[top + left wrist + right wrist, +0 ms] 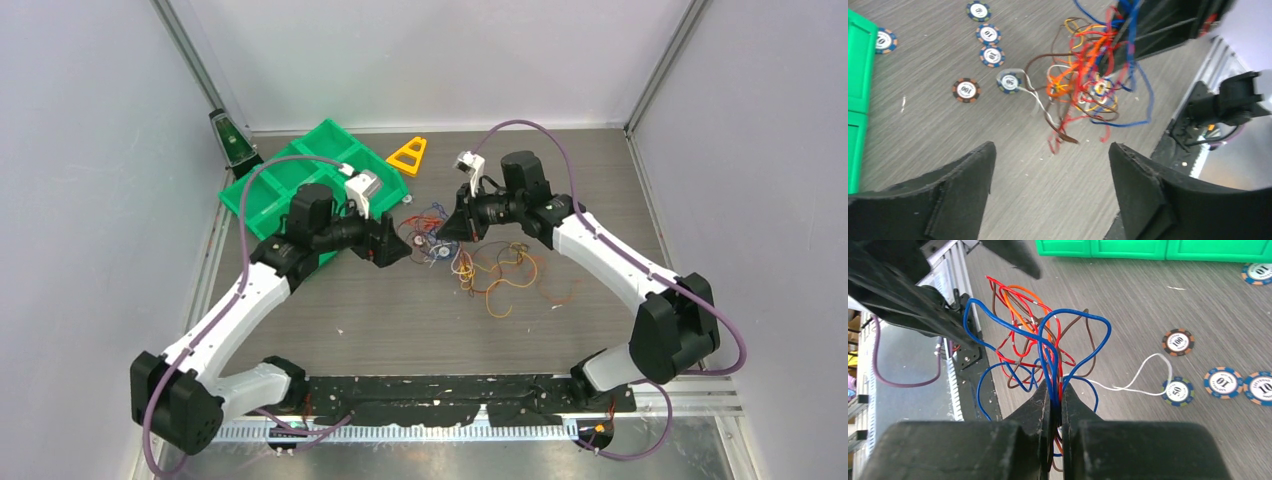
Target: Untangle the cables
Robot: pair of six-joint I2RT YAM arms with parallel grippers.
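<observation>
The cables (470,262) are a tangle of thin orange, yellow, red, brown, white and blue wires in the middle of the table. My right gripper (1056,390) is shut on a bunch of blue, red and brown wires (1048,347) and holds them well above the table; it also shows in the top view (447,228). My left gripper (1050,152) is open and empty, its fingertips just short of the loose wire ends (1083,85); in the top view it (400,243) faces the right gripper across the tangle.
Several ringed discs (990,45) lie on the table beside the tangle, one (1178,391) under a white wire. A green compartment tray (290,185) stands at the back left, a yellow triangle (409,155) behind the tangle. A black strip (470,395) runs along the near edge.
</observation>
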